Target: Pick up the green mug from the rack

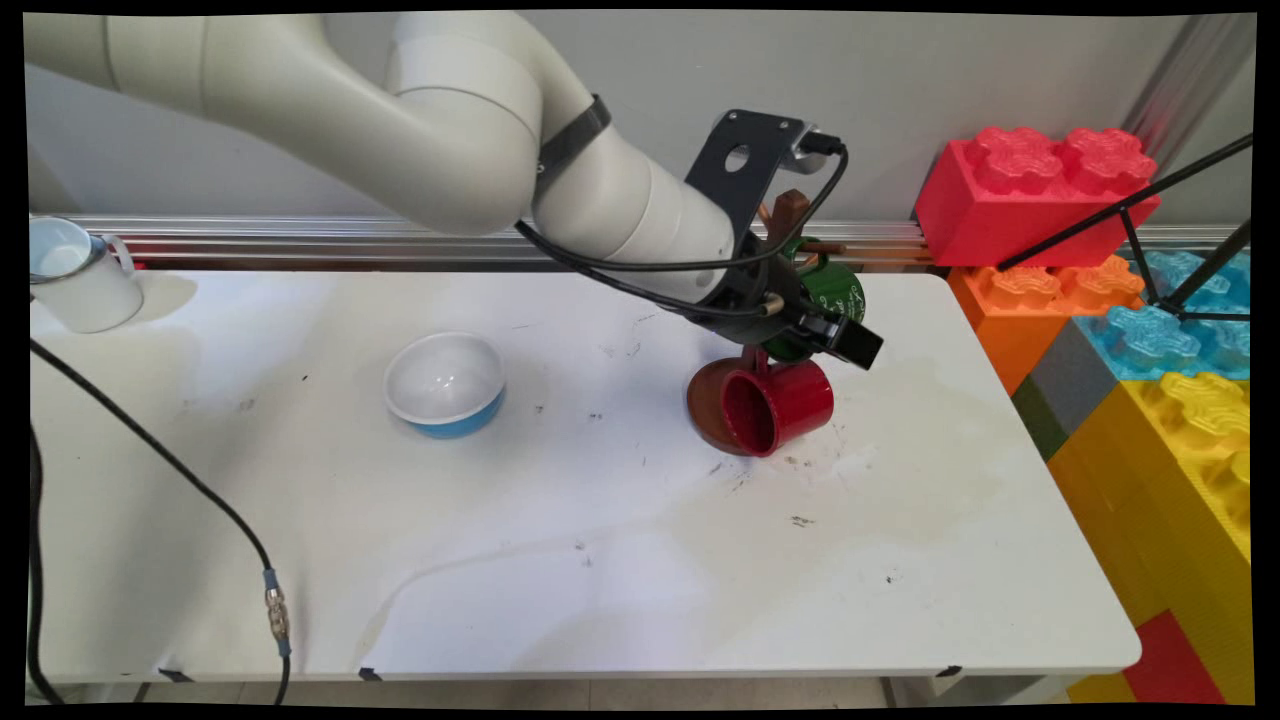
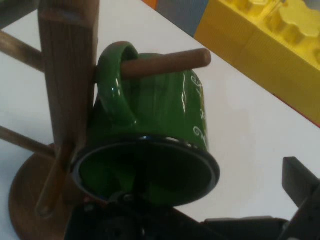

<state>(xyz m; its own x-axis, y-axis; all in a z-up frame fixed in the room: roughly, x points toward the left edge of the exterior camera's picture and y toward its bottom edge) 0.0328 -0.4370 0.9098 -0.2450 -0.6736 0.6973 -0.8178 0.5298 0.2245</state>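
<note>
**Hand at the green mug on the peg stand**

Reaching in from the upper left, the arm puts its hand [image 1: 800,320] right against a green mug [image 1: 830,295] that hangs by its handle on a peg of a brown wooden mug stand [image 1: 790,215]. The hand view shows the mug's dark-rimmed open mouth [image 2: 145,172] tipped toward the camera, with the peg [image 2: 165,62] passing through the loop of its handle and the stand's upright post [image 2: 67,75] just to the left. One black finger [image 2: 300,185] rises at the lower right, beside the mug's rim; the fingers are wide apart, not clamped on the rim.

A red mug [image 1: 780,405] hangs lower on the same stand, on its side with its mouth facing the near left, over the stand's round base [image 1: 705,405]. The stand sits toward the far right of the white desk [image 1: 600,560]. A white bowl with a blue outside [image 1: 445,385] stands well apart to the left, and a white enamel cup [image 1: 75,275] stands at the far left corner. Big red, orange, blue and yellow toy bricks [image 1: 1150,330] are stacked past the desk's right edge. A black cable [image 1: 180,480] trails across the near left of the desk.
</note>
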